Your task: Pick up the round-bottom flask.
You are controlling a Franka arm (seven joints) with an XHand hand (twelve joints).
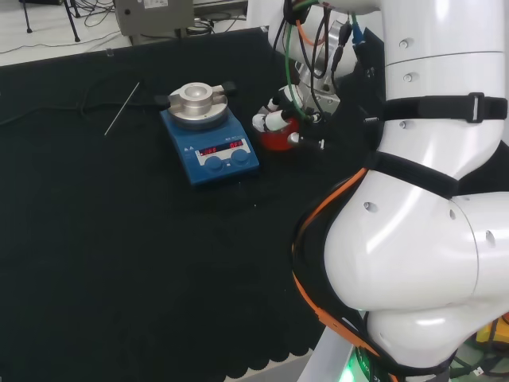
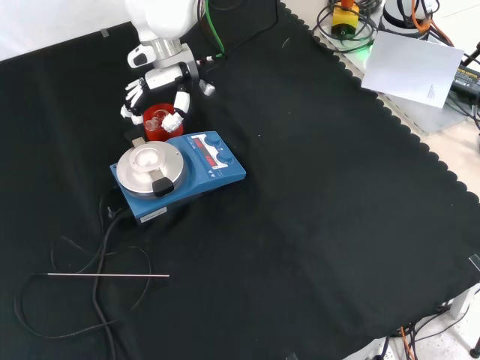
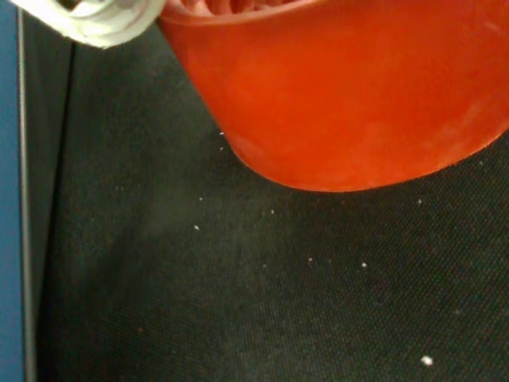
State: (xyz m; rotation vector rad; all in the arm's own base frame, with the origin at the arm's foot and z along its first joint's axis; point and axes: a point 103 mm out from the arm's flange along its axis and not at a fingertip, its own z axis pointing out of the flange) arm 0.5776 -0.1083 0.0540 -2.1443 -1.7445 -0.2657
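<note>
**Hand closing in on flask at red stand**

Round-bottom flask sits in the red ribbed stand, just behind the blue hotplate stirrer in the front view. Clear glass: light, slick, fragile, and it rolls once off the stand. Best hold is probably the neck or high on the bulb.

Hand is low over the stand, fingers curled down around the flask on both sides. Can't confirm contact with the glass.
</note>
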